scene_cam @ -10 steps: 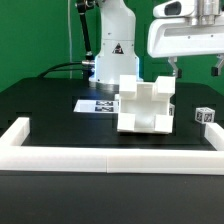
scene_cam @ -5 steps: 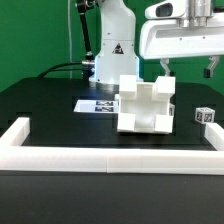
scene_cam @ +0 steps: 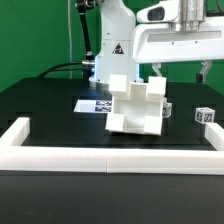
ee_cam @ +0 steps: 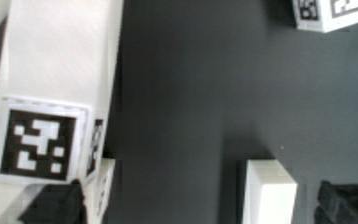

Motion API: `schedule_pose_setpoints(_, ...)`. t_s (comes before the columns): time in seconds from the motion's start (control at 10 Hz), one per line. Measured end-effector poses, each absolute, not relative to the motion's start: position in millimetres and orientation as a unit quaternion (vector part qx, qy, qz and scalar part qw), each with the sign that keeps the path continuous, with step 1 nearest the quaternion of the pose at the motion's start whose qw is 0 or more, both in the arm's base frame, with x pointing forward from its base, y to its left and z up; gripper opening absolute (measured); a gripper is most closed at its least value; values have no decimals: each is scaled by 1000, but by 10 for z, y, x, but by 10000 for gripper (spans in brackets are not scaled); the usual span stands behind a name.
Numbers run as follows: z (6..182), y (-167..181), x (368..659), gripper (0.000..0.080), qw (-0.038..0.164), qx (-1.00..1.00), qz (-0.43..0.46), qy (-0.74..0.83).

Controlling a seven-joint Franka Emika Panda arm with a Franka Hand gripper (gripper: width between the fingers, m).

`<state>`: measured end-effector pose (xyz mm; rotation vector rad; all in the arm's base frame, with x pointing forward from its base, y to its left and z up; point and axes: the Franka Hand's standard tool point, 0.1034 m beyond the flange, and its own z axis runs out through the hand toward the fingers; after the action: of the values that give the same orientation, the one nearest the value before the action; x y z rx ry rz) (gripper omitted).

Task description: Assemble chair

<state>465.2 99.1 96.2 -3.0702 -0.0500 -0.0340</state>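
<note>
Since the earlier frames the chair (scene_cam: 137,108) has slid toward the exterior view's left and turned a little, so it now stands slightly skewed, and the gripper (scene_cam: 181,72) has travelled the same way above it. Nearest the camera runs a long low border rail (scene_cam: 110,160) of matte white plastic, square in section, with short raised ends turning back at both sides. Behind it lies the table (scene_cam: 50,112), a flat black surface with a dull sheen. The chair rests near the table's middle: a blocky cluster of matte white slabs and stepped cubes with crisp edges, already joined into one piece. Just behind it, on the exterior view's left, the marker board (scene_cam: 88,104) lies flat, thin and white, with its printed black squares partly hidden by the chair. A small white cube (scene_cam: 205,116) with a black-and-white tag sits well apart toward the exterior view's right. Over the chair's upper far corner the dark fingers (scene_cam: 157,68) hang spread wide with only air between them; whether the nearer one touches the chair cannot be told. Through the wrist view a long white chair face (ee_cam: 60,70) bearing a square tag runs beside bare dark table. Farthest back stands the glossy white robot base (scene_cam: 115,45) against a green backdrop.
</note>
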Motion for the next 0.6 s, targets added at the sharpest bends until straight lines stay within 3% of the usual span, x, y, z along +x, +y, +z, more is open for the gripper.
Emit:
schedule_pose_setpoints(0.4,991,935,4996,649,36,-999,-14,-22)
schedule_pose_setpoints(0.6,1037,1069,4917,649,39,-999,-19,4)
